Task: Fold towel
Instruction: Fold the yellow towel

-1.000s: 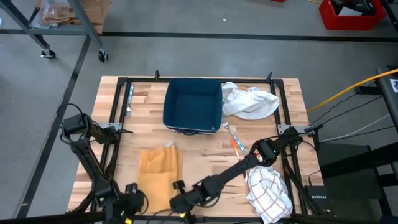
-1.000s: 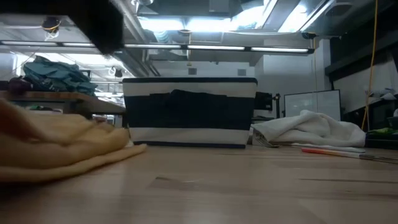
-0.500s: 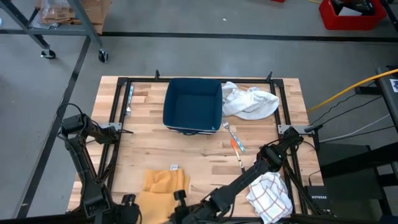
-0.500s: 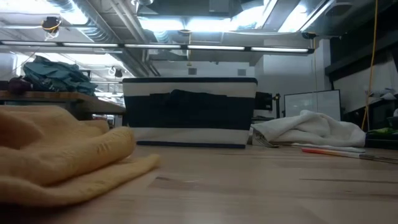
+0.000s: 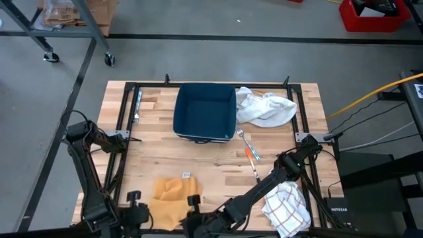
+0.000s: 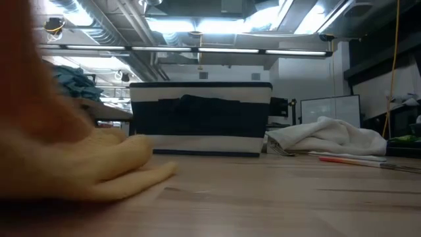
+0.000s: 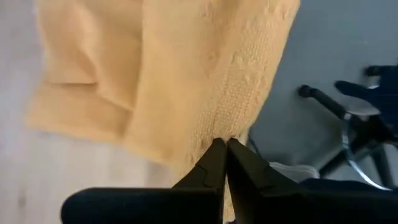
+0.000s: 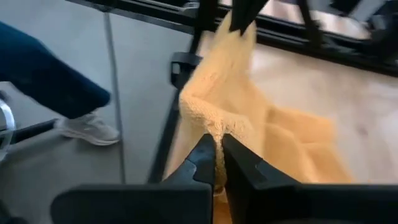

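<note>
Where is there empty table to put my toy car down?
Bare wood lies between the blue bin and the yellow towel, and along the table's left side. The right is crowded: white cloth, fork, orange pen, checkered towel. Both grippers pinch the yellow towel's near edge.

A grey concrete floor [image 5: 218, 59] surrounds the wooden surface [image 5: 198, 158], crossed by a dark line at twelve o'clock. A red bin [image 5: 373, 14] sits at one o'clock, cardboard boxes [image 5: 73, 13] at eleven. A yellow cable [image 5: 370, 96] runs in from three o'clock. Across the room, fluorescent tubes [image 6: 197, 50] glow under an open ceiling, and a monitor [image 6: 332, 108] stands at three o'clock.
</note>
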Controlling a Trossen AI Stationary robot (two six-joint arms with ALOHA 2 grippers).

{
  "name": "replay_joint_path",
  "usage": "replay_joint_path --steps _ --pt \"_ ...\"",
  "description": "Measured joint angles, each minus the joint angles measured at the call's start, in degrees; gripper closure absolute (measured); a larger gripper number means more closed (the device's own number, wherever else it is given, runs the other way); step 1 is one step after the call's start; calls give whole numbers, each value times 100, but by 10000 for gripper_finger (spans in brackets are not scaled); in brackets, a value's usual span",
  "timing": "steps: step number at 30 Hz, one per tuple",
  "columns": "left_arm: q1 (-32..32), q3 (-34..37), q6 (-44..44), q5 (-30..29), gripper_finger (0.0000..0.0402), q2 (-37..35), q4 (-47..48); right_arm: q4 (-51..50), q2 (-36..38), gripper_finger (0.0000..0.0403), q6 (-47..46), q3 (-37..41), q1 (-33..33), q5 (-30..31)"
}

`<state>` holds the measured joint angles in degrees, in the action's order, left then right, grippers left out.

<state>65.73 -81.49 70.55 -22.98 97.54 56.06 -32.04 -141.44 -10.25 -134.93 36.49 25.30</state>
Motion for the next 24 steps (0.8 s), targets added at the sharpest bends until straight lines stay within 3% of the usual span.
replay_joint_path --steps 5,17,24 --pt "-202 0 16 -84 401 0 511 -944 191 383 -482 -7 -47 423" --pt "-696 -4 -67 -496 401 0 1352 -2217 244 386 -2438 -7 -281 177" --pt "-975 169 -47 -826 401 -2 1824 -2864 244 385 -2873 -7 -579 68"
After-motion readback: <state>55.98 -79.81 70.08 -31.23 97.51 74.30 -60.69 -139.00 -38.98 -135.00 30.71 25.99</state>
